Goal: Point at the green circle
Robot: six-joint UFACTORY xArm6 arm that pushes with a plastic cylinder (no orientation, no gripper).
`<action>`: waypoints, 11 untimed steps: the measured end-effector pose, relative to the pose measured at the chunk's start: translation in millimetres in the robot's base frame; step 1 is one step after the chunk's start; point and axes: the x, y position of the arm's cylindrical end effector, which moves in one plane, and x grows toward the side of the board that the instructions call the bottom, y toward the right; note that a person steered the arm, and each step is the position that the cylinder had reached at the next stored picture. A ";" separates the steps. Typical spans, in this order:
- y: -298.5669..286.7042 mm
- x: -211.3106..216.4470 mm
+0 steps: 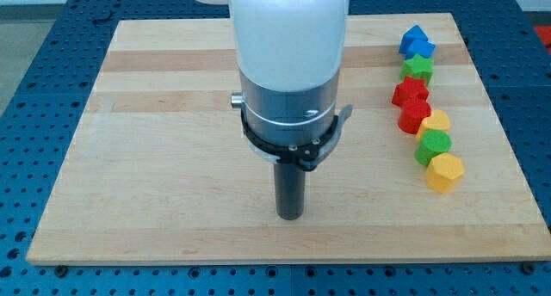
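Observation:
The green circle (433, 145) lies on the wooden board (155, 158) at the view's right, low in a column of blocks. It sits between a yellow block (436, 121) above it and a yellow hexagon (445, 172) below it. My tip (291, 216) is near the board's lower middle, well to the left of the green circle and a little lower. It touches no block.
The column continues upward with two red blocks (411, 93) (415, 115), a green star-like block (418, 67) and two blue blocks (416, 43) at the top. The arm's white and grey body (288, 64) hides the board's upper middle.

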 end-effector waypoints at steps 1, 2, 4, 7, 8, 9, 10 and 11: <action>29.8 27.3; 60.4 45.6; 147.1 45.7; 261.0 28.3; 288.5 -8.2; 293.8 -42.5; 265.5 -76.4; 222.8 -102.5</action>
